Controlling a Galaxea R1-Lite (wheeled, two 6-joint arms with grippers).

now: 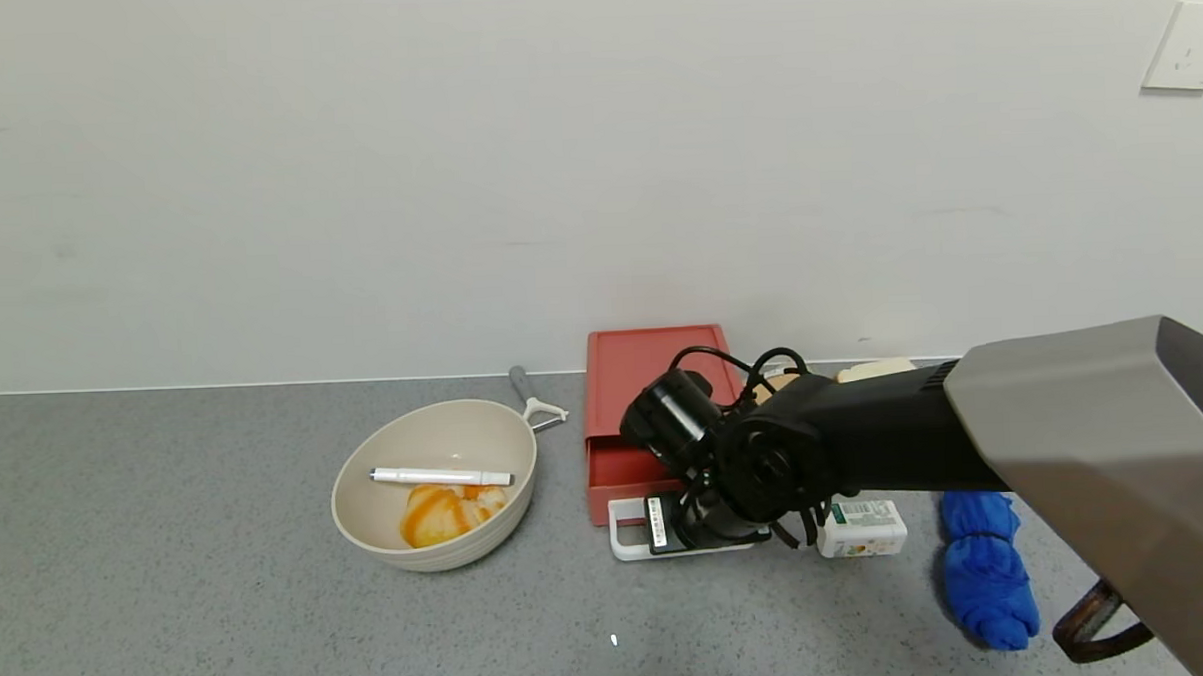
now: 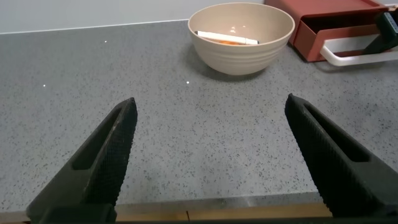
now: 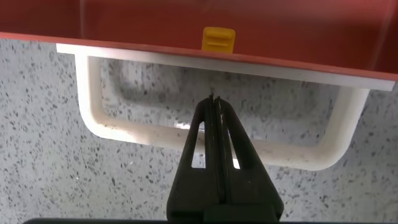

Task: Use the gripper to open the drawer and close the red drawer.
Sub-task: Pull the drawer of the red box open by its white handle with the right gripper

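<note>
Right gripper [image 3: 213, 99]: you have the jaws pressed together, tips poked down inside the white handle [image 3: 99, 127] so they can hook it | drawer [image 1: 621, 467]: tray slid partly out, just ahead of the tips | left gripper [image 2: 211, 155]: jaws spread, idle, drawer well off.

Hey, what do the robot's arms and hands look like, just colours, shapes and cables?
The right arm has a grey angular shell that turns into black joints, with a black cylindrical camera part and looping black cables. Its right hand ends in slim black fingers with slotted cut-outs. The left hand has two black wedge-shaped fingers with recessed slots.
</note>
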